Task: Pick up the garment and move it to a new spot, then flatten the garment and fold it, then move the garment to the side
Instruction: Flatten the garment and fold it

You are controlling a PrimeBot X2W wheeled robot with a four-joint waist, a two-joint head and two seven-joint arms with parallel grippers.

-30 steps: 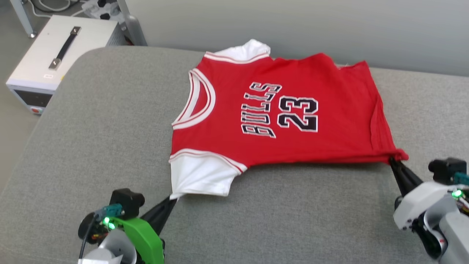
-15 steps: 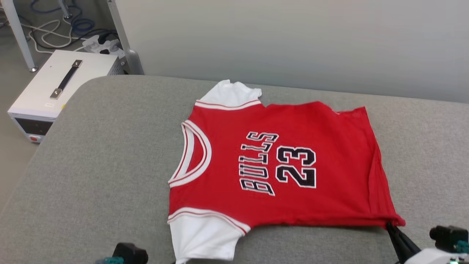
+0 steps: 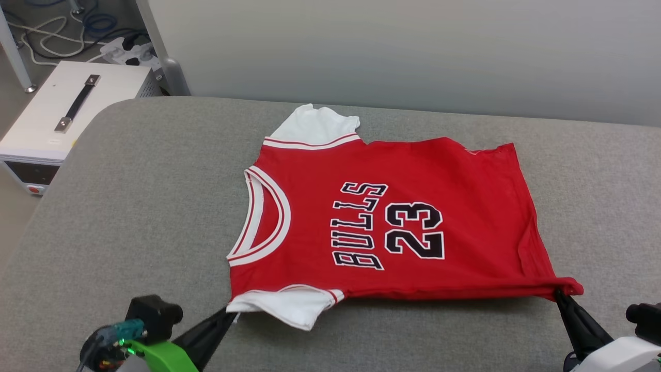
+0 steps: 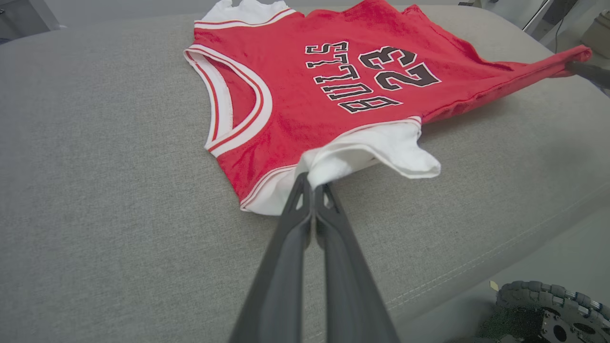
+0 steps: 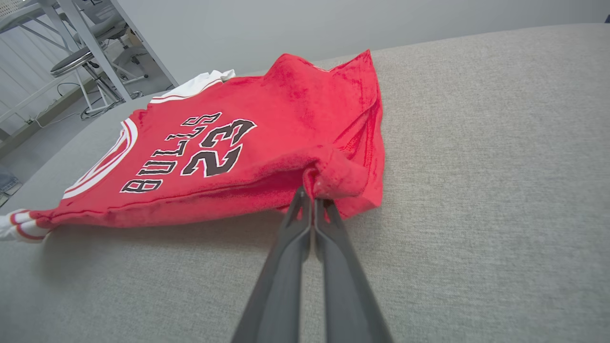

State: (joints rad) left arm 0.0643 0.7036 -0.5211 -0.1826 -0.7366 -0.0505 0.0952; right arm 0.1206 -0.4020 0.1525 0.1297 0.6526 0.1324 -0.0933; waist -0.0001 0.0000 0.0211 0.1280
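Across the grey cushion [image 3: 129,206], the Bulls jersey [image 3: 413,170] lies print-up; the left gripper [image 3: 231,313] pinches its near white sleeve [image 3: 294,309], the right gripper [image 3: 561,296] its hem corner [image 3: 570,287], holding that edge taut, probably for folding.

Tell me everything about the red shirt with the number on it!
The shirt is a soft red jersey with white short sleeves, striped red-and-white trim and black "BULLS 23" letters. It lies print up on the grey padded surface, neck towards the robot's left. Its near edge is pulled taut: the left tool pinches the near white sleeve, the right tool a hem corner.
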